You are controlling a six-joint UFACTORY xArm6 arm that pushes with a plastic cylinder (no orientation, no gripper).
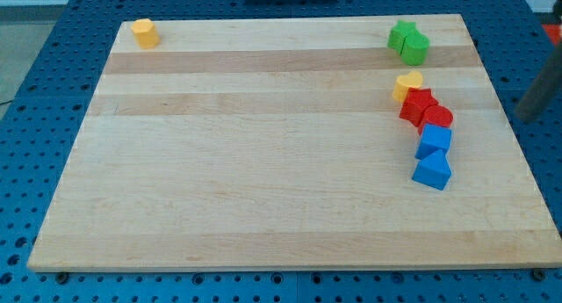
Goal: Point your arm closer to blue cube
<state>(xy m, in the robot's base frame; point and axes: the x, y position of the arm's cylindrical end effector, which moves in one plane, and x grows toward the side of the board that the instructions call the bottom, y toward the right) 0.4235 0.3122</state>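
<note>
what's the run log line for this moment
task: approach blue cube | my tip: blurred, off board, view's right of blue cube | contact: none | beside it: red block, blue block

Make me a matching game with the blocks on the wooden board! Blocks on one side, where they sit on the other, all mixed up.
Blocks:
1. lone yellow block
2. green blocks
3. red blocks
4. blue blocks

Places:
A. lowest in the chain near the view's right edge
B. the view's top left corner of the wooden board
C. the view's top right corner
D. between the yellow heart and the blue ones

Pairs: 1-B, 2-C, 3-D, 4-A
</note>
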